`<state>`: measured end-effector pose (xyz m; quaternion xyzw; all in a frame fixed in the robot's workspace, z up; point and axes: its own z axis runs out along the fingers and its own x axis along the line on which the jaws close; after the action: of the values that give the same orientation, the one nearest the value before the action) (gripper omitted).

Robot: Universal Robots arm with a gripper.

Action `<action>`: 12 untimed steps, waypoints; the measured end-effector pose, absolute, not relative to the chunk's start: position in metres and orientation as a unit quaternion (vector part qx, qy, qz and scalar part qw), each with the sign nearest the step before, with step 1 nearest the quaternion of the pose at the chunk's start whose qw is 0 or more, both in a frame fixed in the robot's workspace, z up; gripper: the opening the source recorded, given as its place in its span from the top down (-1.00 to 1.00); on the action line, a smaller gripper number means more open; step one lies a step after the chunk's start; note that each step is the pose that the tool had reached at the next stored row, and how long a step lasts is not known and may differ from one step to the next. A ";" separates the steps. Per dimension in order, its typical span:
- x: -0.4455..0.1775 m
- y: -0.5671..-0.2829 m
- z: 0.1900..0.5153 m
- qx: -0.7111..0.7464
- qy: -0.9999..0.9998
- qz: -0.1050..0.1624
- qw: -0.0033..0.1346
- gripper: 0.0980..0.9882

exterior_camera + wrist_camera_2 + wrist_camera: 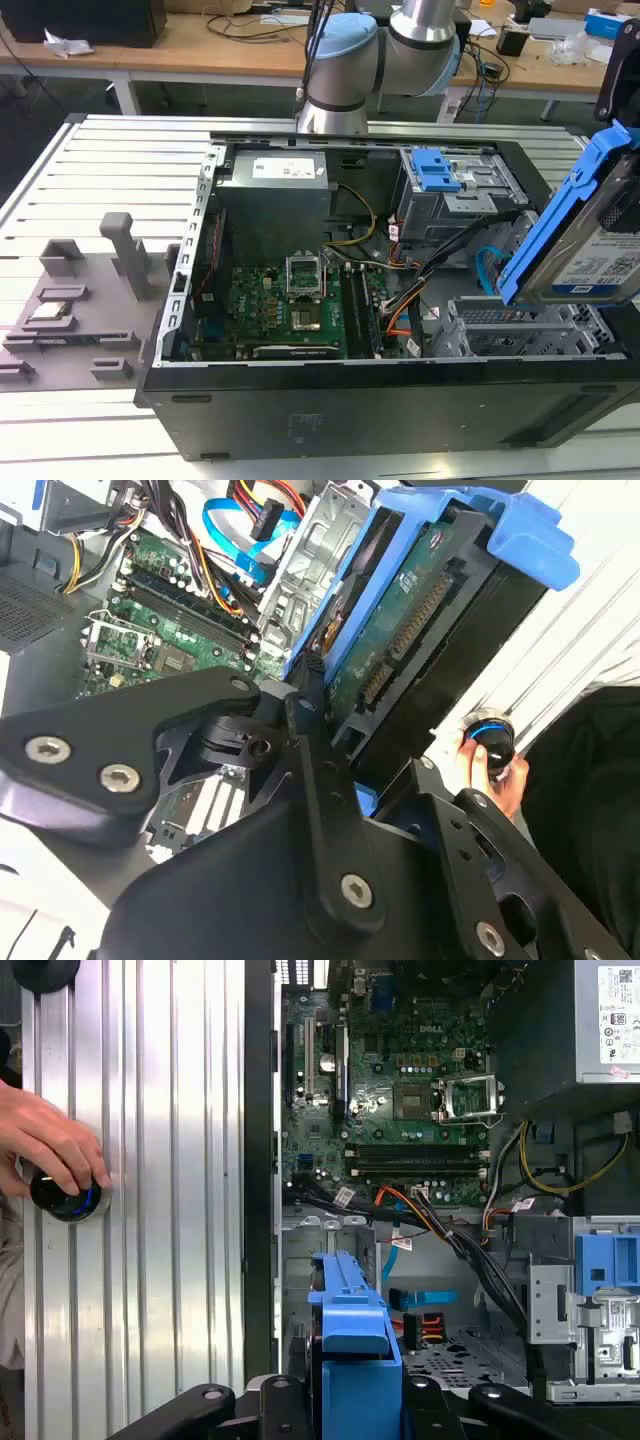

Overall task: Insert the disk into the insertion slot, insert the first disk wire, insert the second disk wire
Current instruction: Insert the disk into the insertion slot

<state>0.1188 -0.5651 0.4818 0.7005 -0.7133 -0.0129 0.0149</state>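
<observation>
The ribbed aluminium worktop point(110, 150) carries the open black steel computer case point(350, 410). At the case's end on the exterior view's right sits the insertion slot point(520, 325), a low bay of grey perforated sheet metal. The flat silver-grey disk point(590, 250) in its bright blue plastic carrier hangs tilted above that bay, not yet in, pinched by the black pincer point(360, 750). Entering askew, the carrier could jam on the cage rim. The loose orange and black wires point(440, 1225) nearby could get trapped. A hand point(50, 1140) rests on a round black knob point(65, 1198).
</observation>
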 end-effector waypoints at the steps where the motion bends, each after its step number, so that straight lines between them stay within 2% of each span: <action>1: 0.117 -0.565 0.481 0.700 -0.713 -0.013 0.015 0.41; 12: 0.109 -0.560 0.457 0.701 -0.713 -0.013 0.015 0.41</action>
<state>0.1087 -0.5600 0.4567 0.7005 -0.7134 -0.0130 0.0148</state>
